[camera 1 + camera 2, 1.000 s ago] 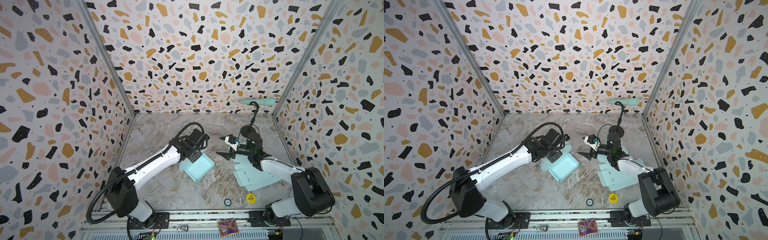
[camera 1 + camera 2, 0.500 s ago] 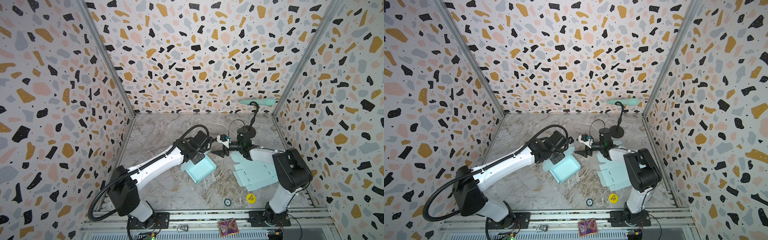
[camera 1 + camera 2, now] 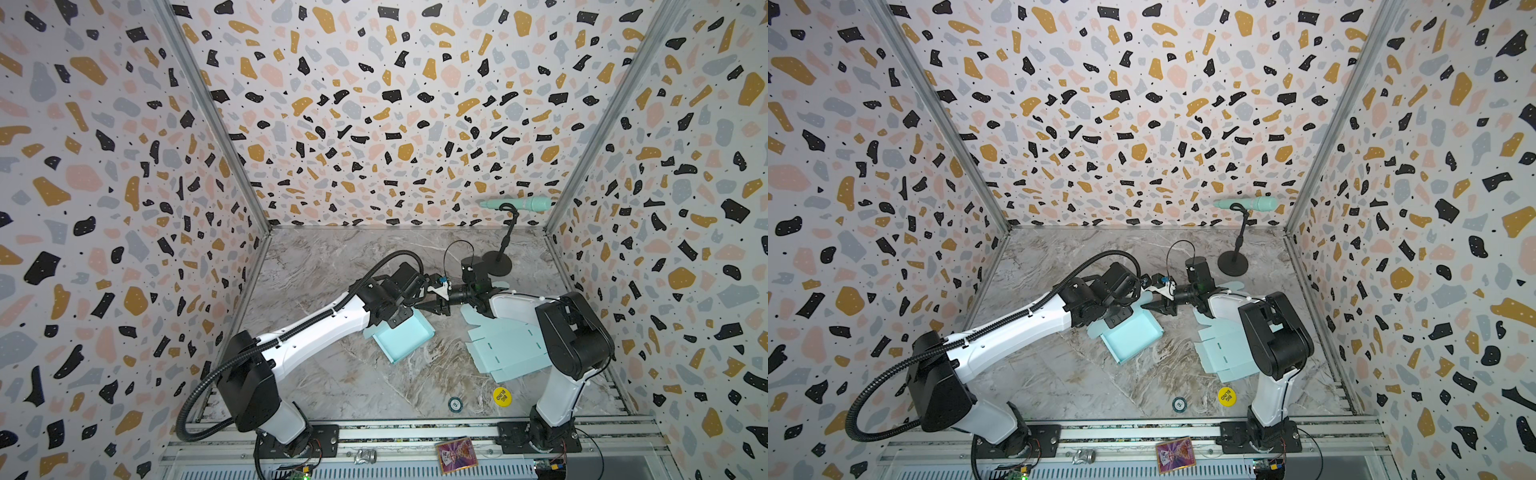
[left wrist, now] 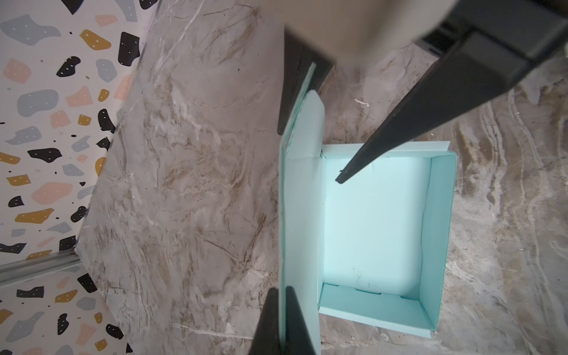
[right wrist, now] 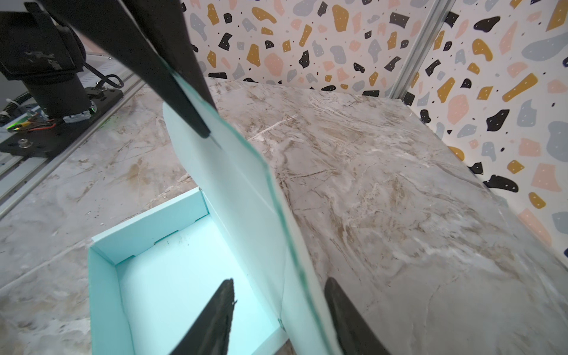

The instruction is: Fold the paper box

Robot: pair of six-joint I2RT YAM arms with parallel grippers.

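Observation:
The teal paper box [image 3: 405,338] [image 3: 1133,336] lies in the middle of the marble floor as an open tray. One long flap [image 4: 302,215] [image 5: 246,199] stands upright. My left gripper [image 4: 281,295] [image 3: 401,320] is shut on this flap's edge, and its tip shows in the right wrist view [image 5: 196,123]. My right gripper [image 5: 279,281] [image 3: 424,306] [image 3: 1148,306] reaches in from the right at the flap's other end. Its jaws are open and straddle the flap, one finger [image 4: 384,138] over the tray's inside and the other outside, each with a gap to the paper.
A flat unfolded teal sheet [image 3: 511,349] [image 3: 1225,353] lies under the right arm. A black stand [image 3: 498,266] with a teal microphone [image 3: 515,203] is at the back right. A yellow disc [image 3: 501,395] and a small round token [image 3: 455,404] lie near the front edge.
My right gripper has swung left from above the flat sheet to the box's upright flap, and its jaws have narrowed. The left gripper, still shut on the flap, has shifted slightly right.

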